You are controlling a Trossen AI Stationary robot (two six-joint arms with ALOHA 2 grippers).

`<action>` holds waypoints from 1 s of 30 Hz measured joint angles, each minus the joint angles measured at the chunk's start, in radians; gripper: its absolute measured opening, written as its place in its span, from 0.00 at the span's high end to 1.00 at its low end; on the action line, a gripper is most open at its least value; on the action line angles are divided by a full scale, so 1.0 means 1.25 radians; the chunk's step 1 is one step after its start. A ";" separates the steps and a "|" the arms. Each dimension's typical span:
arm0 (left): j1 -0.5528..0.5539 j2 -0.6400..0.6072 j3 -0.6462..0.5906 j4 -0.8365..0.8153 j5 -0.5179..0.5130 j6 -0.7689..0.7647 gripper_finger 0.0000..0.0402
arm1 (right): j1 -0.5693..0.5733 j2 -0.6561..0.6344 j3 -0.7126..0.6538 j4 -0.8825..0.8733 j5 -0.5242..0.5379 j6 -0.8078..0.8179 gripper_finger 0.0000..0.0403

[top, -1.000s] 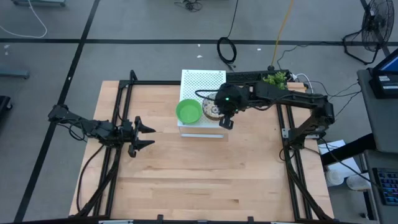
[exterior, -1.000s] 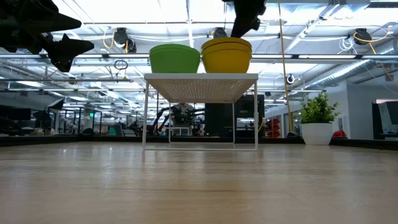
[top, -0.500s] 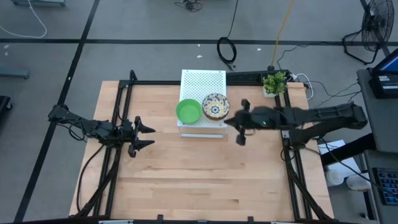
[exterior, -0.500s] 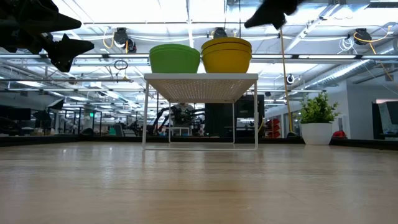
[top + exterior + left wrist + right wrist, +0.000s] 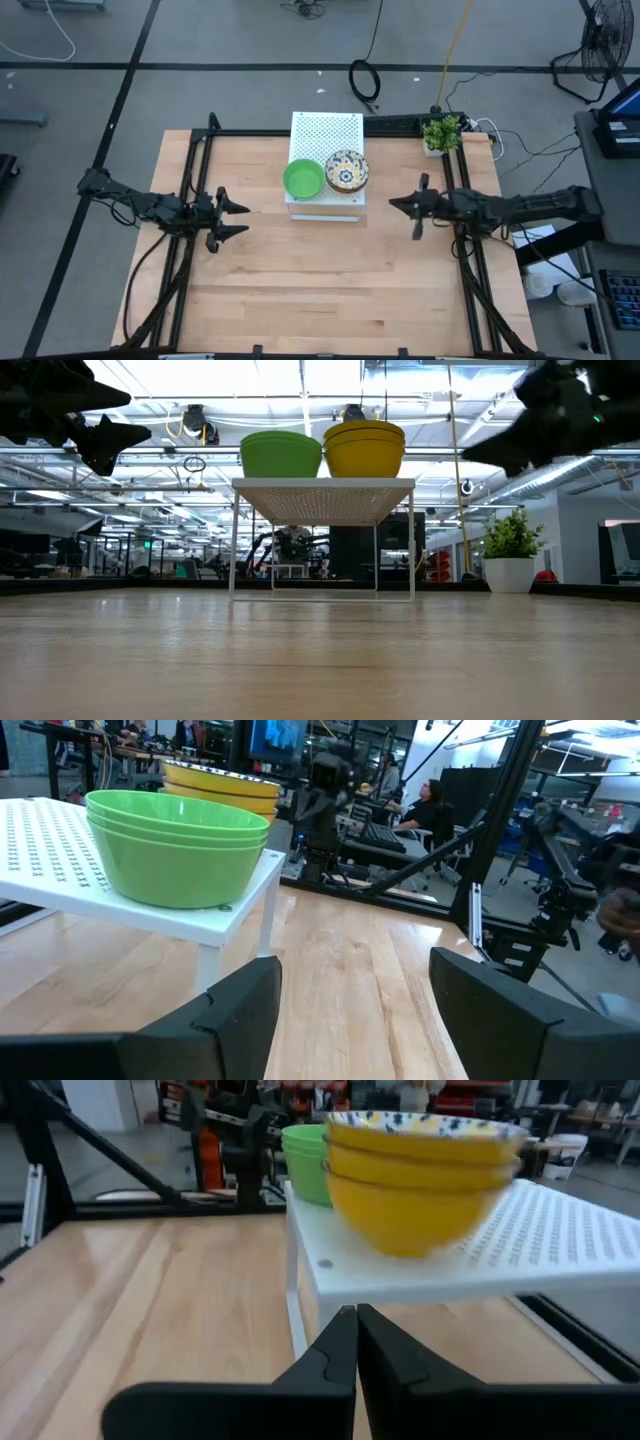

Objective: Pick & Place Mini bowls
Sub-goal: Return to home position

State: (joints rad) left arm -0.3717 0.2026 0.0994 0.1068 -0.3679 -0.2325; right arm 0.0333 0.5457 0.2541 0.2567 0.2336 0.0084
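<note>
A wooden table (image 5: 300, 290) carries a white perforated shelf (image 5: 325, 128) at its far middle. The left gripper (image 5: 246, 219) hovers over the table's left side, fingers spread wide and empty. The right gripper (image 5: 394, 203) hangs to the shelf's right, fingers pressed together on nothing. Two stacks stand side by side on the shelf's near edge: green bowls (image 5: 303, 179) left, floral bowls (image 5: 346, 171) right. A plant (image 5: 441, 131) sits near the far right corner.
</note>
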 joint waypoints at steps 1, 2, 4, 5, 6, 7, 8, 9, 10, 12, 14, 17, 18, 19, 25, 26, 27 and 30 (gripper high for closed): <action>0.000 0.000 0.000 0.000 0.000 0.000 0.36 | 0.001 -0.038 -0.025 0.000 -0.001 0.004 1.00; 0.000 0.000 0.000 0.000 0.000 0.000 0.36 | 0.002 -0.077 -0.050 -0.002 -0.001 0.004 1.00; 0.000 0.000 0.000 0.000 0.000 0.000 0.36 | 0.005 -0.150 -0.093 0.001 -0.001 0.000 1.00; 0.000 0.000 0.000 0.000 0.000 0.000 0.36 | 0.006 -0.182 -0.112 0.001 -0.002 -0.008 1.00; 0.000 0.000 0.000 0.000 0.000 0.000 0.36 | 0.006 -0.211 -0.130 0.001 -0.002 -0.019 1.00; 0.000 0.000 0.000 0.000 0.000 0.000 0.36 | 0.006 -0.238 -0.144 -0.008 -0.002 -0.028 1.00; 0.000 0.000 0.000 0.000 0.000 0.000 0.36 | 0.006 -0.262 -0.157 -0.008 -0.002 -0.038 1.00; 0.000 0.000 0.000 0.000 0.000 0.000 0.36 | 0.006 -0.285 -0.167 -0.008 -0.002 -0.046 1.00; 0.000 0.000 0.000 0.000 0.000 0.000 0.36 | 0.006 -0.305 -0.175 -0.019 -0.002 -0.054 1.00; 0.000 0.000 0.000 0.000 0.000 0.000 0.36 | 0.006 -0.329 -0.184 -0.043 -0.011 -0.059 1.00; 0.000 0.000 0.000 0.000 0.000 0.000 0.36 | 0.007 -0.343 -0.188 -0.059 -0.024 -0.058 1.00; 0.000 0.000 0.000 0.000 0.000 0.000 0.36 | 0.006 -0.346 -0.188 -0.078 -0.021 -0.042 1.00; 0.000 0.000 0.000 0.000 0.000 0.000 0.36 | 0.006 -0.344 -0.189 -0.086 -0.021 -0.037 1.00; 0.000 0.000 0.000 0.000 0.000 0.000 0.36 | 0.006 -0.343 -0.189 -0.086 -0.021 -0.037 1.00; 0.000 0.000 0.000 0.000 0.000 0.000 0.36 | 0.006 -0.340 -0.190 -0.083 -0.021 -0.038 1.00; 0.000 0.000 0.000 0.000 0.000 0.000 0.36 | 0.006 -0.340 -0.190 -0.083 -0.021 -0.038 1.00; 0.000 0.000 0.000 0.000 0.000 0.000 0.36 | 0.006 -0.340 -0.190 -0.083 -0.021 -0.038 1.00; 0.000 0.000 0.000 0.000 0.000 0.000 0.36 | 0.006 -0.340 -0.191 -0.083 -0.021 -0.038 1.00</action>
State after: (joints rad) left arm -0.3714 0.2025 0.0994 0.1070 -0.3679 -0.2327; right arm 0.0414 0.1207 0.0156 0.1524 0.2074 -0.0389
